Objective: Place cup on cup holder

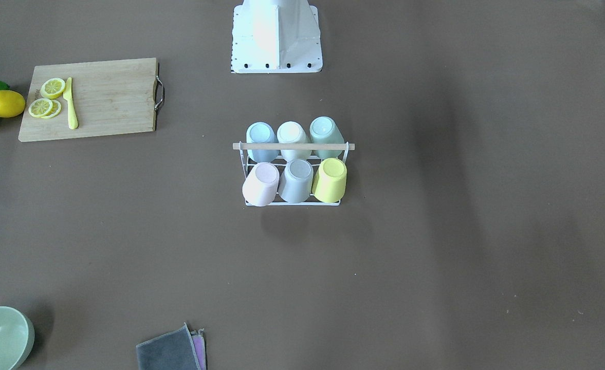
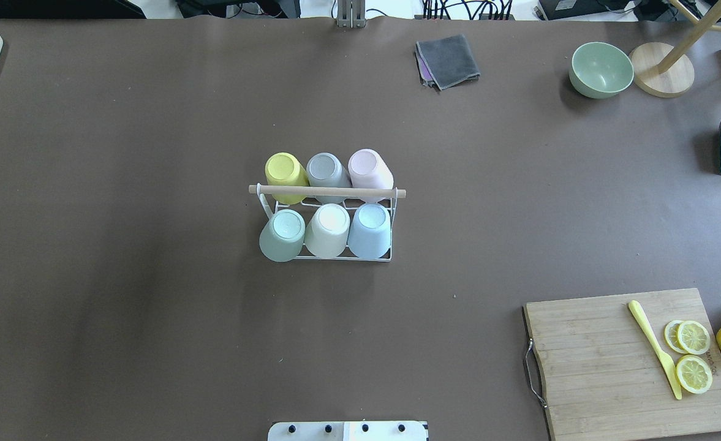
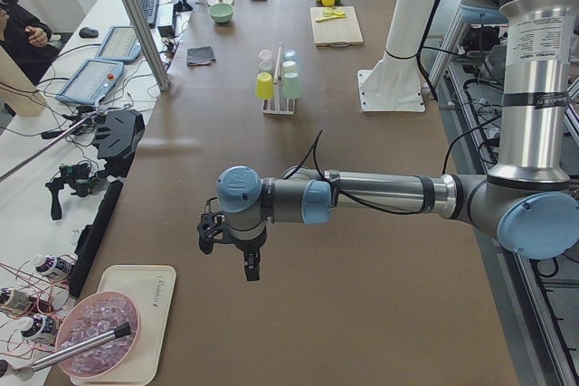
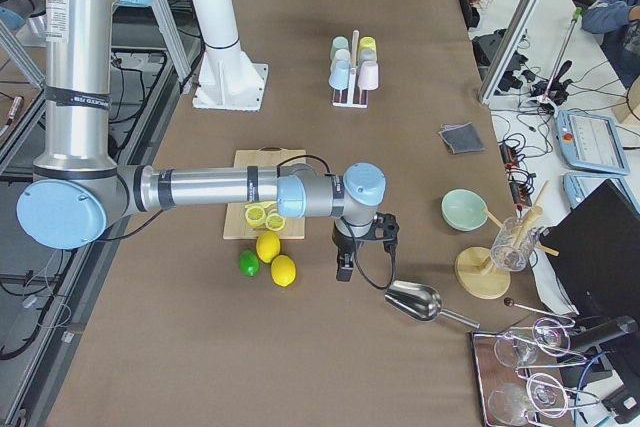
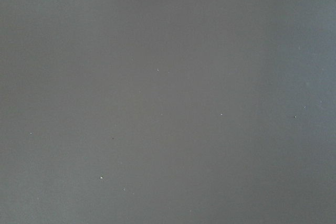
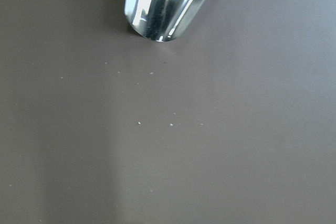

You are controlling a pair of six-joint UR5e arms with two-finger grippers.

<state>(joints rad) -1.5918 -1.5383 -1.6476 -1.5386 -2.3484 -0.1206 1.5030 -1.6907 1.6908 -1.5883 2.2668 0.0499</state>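
All 6 upturned pastel plastic cups (image 2: 328,229) sit on the small white wire cup holder (image 2: 326,192) with its wooden top rod, 2 rows of 3, in the middle of the table. I'd call the placing done; the wise thing now is to steer both arms clear of the rack. The left gripper (image 3: 250,264) hangs over bare brown table at one end. The right gripper (image 4: 345,265) hangs beside a shiny metal scoop (image 4: 415,299) at the other. Both are well apart from the holder. I cannot tell whether either gripper's fingers are open or closed.
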